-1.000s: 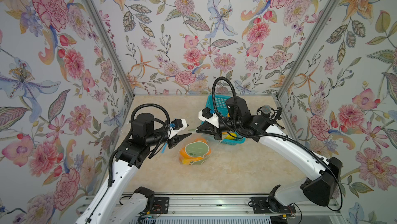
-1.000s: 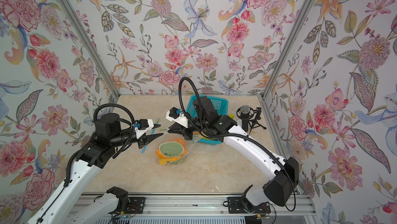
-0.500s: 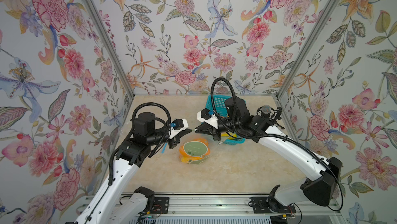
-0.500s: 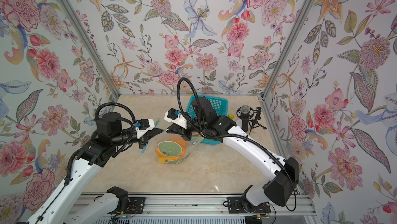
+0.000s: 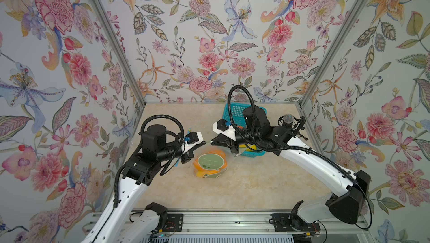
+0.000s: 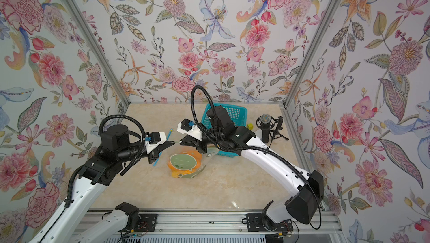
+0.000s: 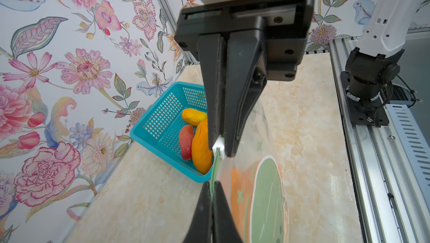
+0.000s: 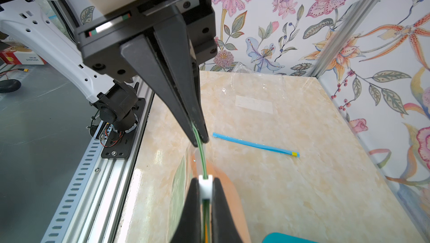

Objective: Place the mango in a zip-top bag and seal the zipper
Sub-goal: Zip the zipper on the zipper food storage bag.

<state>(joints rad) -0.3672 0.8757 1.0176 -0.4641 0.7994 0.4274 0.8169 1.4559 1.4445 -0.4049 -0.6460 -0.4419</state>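
Over on your left, a clear bag (image 8: 253,95) with a blue zipper strip (image 8: 254,144) lies flat on the bench (image 5: 244,183), well apart from the action. Next along is your left gripper (image 5: 202,143), jaws pinched tight on the green zipper (image 7: 215,167) at the top edge of the printed bag (image 5: 210,163). Look just below and between the two grippers: the mango (image 5: 197,169) is inside that bag, its orange showing around the green speech-bubble label, and the bag hangs clear of the bench. Your right gripper (image 5: 213,139) faces the left one nearly tip to tip, jaws closed on the white slider (image 8: 206,187), which rides on the green zipper. Only a short stretch of zipper runs between the two grips. Behind the right arm sits the blue basket (image 5: 235,111) with three more fruits (image 7: 202,151) in it, yellow, red and orange. Far right, a microphone (image 5: 288,119) stands on its little tripod near the wall.
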